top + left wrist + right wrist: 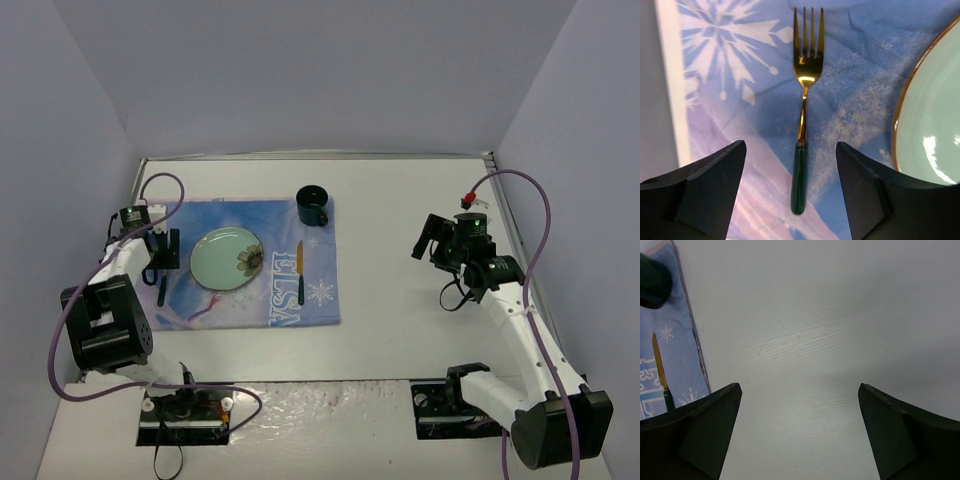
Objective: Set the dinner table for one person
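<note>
On the white dinner table (400, 330) lies a blue snowflake placemat (262, 300). On it are a pale green plate (227, 257), a dark mug (312, 206) and a gold knife with a green handle (300, 272). A gold fork with a dark green handle (802, 110) lies flat on the mat left of the plate (935, 115). My left gripper (790, 150) is open above the fork, its fingers either side of the handle and not touching it. My right gripper (800, 387) is open and empty over bare table, right of the mat.
The right wrist view shows the mat's right edge (690, 340), the knife (662, 375) and the mug (652, 280) at far left. Grey walls enclose the table on three sides. A pink-white streak is printed on the mat below the plate.
</note>
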### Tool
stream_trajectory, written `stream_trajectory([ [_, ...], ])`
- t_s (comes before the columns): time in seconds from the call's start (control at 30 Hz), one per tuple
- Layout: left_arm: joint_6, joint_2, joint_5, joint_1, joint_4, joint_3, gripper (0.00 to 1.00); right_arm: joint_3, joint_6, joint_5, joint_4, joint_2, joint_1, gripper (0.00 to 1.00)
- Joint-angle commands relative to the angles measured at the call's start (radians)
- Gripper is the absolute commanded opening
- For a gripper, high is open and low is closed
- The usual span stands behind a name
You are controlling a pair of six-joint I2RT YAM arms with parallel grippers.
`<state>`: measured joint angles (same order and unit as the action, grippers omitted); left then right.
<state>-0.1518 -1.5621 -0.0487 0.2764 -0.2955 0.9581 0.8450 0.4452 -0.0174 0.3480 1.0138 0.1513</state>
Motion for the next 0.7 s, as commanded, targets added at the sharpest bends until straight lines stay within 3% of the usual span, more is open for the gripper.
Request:
stream_trajectory([
  [0.0, 0.076, 0.178, 0.032, 0.007, -0.088, 0.16, 0.73, 0.103, -0.061, -0.016, -0.047, -0.043, -0.006, 1.0],
  [0.23, 0.252, 0.375, 0.034, -0.016, -0.269, 0.385, 0.8, 0.23, -0.15, -0.12, -0.052, -0.091, -0.006, 1.0],
  [0.43, 0.256, 0.504, 0.112, -0.159, -0.462, 0.596, 0.86, 0.345, -0.29, -0.24, -0.054, -0.138, 0.028, 1.0],
  [0.67, 0.274, 0.695, 0.174, -0.263, -0.61, 0.621, 0.92, 0.38, -0.333, -0.315, -0.085, -0.211, 0.067, 1.0],
])
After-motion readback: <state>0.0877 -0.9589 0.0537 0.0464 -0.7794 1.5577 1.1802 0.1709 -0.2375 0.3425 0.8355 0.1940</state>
